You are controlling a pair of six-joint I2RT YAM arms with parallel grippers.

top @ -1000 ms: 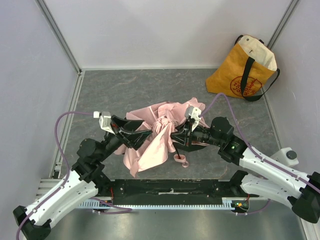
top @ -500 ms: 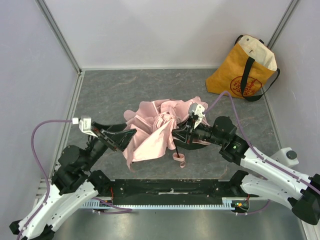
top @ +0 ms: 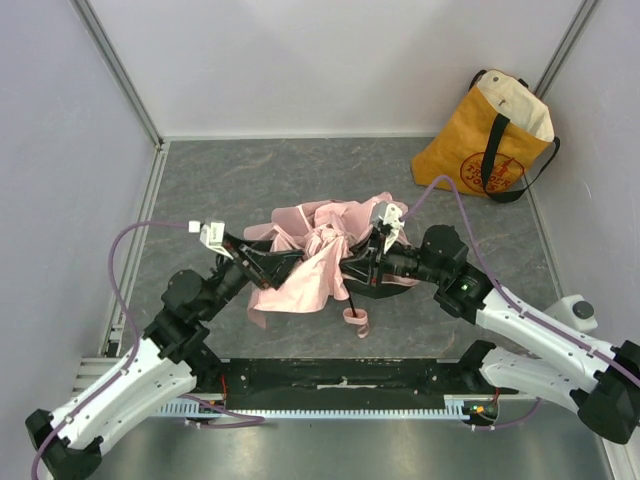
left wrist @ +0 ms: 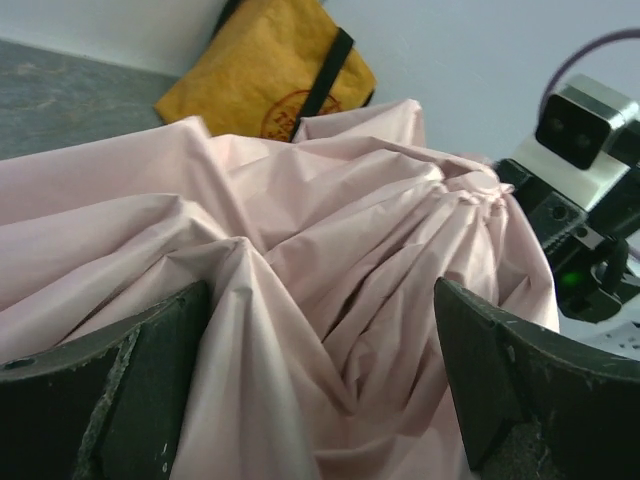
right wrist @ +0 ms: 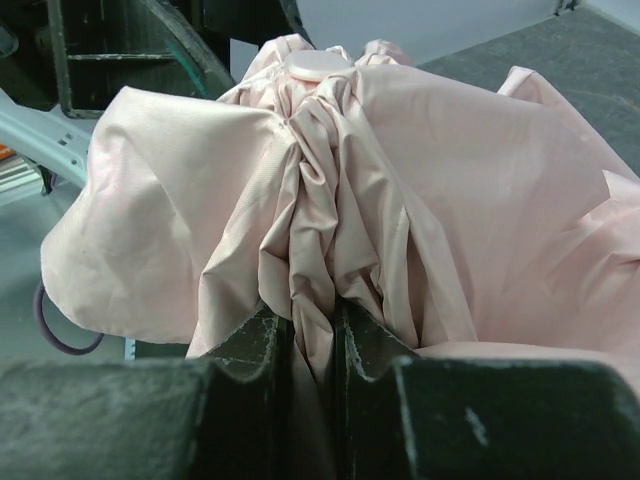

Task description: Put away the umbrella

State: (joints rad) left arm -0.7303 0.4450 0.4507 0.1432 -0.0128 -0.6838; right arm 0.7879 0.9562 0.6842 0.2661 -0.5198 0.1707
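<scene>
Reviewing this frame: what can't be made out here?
Umbrella shaft and ribs: top view, almost wholly under its pink fabric.
Whether the right gripper pinches the shaft or only fabric: right wrist view, folds cover it.
Handle and strap: top view only, too small for detail.
Tote bag contents: top view, its own walls hide the inside.
</scene>
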